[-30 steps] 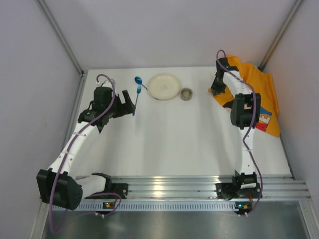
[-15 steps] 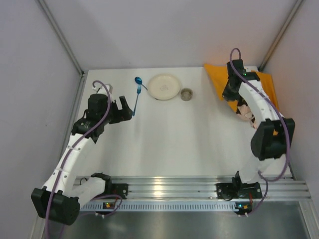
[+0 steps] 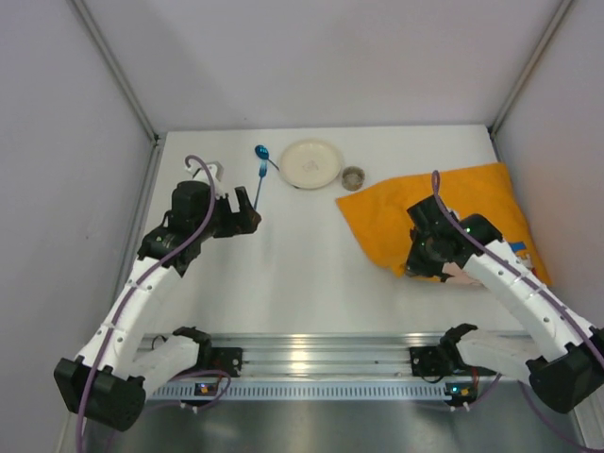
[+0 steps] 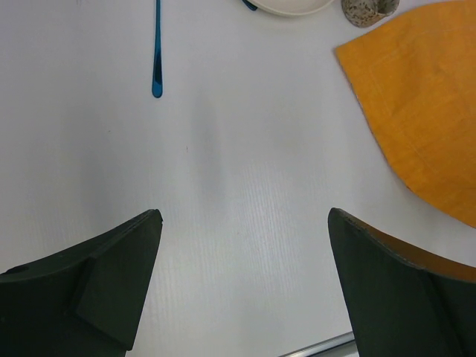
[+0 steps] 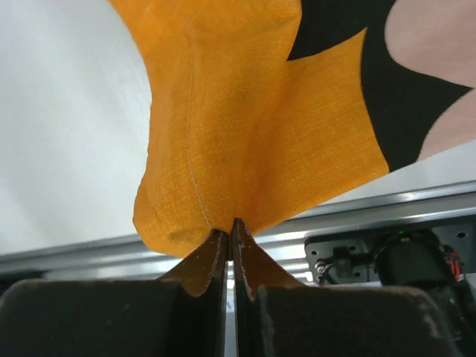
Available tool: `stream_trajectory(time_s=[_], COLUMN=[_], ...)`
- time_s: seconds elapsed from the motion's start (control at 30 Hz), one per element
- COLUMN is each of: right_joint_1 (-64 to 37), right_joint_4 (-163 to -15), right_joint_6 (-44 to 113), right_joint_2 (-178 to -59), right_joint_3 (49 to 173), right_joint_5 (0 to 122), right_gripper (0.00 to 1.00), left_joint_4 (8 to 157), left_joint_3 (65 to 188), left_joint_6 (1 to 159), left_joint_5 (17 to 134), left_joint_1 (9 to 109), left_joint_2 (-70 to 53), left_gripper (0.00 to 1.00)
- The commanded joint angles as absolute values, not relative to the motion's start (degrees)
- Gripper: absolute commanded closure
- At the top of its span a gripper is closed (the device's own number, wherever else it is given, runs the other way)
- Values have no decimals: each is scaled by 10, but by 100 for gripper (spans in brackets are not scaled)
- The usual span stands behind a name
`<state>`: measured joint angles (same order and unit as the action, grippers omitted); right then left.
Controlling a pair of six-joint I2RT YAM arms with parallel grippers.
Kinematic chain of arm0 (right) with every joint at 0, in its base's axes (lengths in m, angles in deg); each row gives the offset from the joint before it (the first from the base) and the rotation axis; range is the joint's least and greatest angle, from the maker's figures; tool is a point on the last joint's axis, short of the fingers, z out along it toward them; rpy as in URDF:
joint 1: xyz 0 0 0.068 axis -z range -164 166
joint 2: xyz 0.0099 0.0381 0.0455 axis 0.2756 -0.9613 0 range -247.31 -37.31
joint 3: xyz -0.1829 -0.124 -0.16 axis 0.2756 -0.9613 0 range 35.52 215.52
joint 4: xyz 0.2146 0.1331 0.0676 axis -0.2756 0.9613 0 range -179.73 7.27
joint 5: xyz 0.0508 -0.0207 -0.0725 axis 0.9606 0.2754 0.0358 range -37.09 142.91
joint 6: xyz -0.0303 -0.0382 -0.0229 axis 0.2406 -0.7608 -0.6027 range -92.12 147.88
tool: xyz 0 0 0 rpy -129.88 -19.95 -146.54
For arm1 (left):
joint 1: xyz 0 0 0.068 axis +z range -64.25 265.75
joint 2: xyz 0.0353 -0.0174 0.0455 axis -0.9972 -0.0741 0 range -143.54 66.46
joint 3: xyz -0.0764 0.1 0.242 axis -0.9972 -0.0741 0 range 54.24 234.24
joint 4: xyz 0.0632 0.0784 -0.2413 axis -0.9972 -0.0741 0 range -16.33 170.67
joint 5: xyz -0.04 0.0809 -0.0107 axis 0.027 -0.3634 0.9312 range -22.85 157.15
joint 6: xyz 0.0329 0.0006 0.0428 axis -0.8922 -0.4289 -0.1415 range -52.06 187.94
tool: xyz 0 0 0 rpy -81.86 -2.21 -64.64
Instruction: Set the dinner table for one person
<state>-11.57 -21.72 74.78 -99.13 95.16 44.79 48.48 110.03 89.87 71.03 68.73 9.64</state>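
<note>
The white dinner table (image 3: pixel 302 274) carries a cream plate (image 3: pixel 310 163), a small speckled cup (image 3: pixel 353 177) and a blue spoon (image 3: pixel 259 175) along its far side. An orange cloth (image 3: pixel 425 212) lies spread across the right half. My right gripper (image 3: pixel 418 267) is shut on the cloth's near edge; in the right wrist view the cloth (image 5: pixel 245 111) bunches up from the closed fingertips (image 5: pixel 232 225). My left gripper (image 3: pixel 247 212) is open and empty just near of the fork's handle end, over bare table. The left wrist view shows the fork handle (image 4: pixel 157 59), plate rim (image 4: pixel 290 7), cup (image 4: pixel 364 10) and cloth (image 4: pixel 424 111).
Grey walls enclose the table on the left, back and right. An aluminium rail (image 3: pixel 321 354) with both arm bases runs along the near edge. The cloth's printed black and pink patch (image 3: pixel 524 260) shows near the right edge.
My right gripper pulled the orange cloth from the far right corner toward the near middle, spreading it flat. My left gripper barely moved, close to the fork handle.
</note>
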Motion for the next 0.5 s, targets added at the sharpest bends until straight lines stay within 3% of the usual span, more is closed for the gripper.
stream_trajectory(time_s=[0.0,0.2,0.23,0.27,0.33,0.4,0.47], right_joint_1=[-195,-357,-371,-393,-424,-441,-451], right_joint_4=[-210,-288,-305,-322,-346,-322,-274], right_joint_6=[829,853,838,827,798,782,768], right_joint_2=[-996,-1121,-1142,-1161,-1217,-1263,-1279], right_joint_3=[962,1028,1053,1069,1131,1185,1241], right_joint_5=[484,507,518,550,564,549,531], right_gripper=[100,100,95,79,38,18,8], left_joint_4=[495,491,492,491,493,499,511], left_joint_3=[1096,1088,1083,1080,1076,1072,1065], left_joint_6=[897,892,893,893,897,898,900], left_joint_5=[717,715,718,721,732,741,750], left_joint_1=[683,681,680,679,676,671,659], left_joint_2=[102,96,92,90,72,51,35], left_gripper=[1,1,1,1,1,1,1])
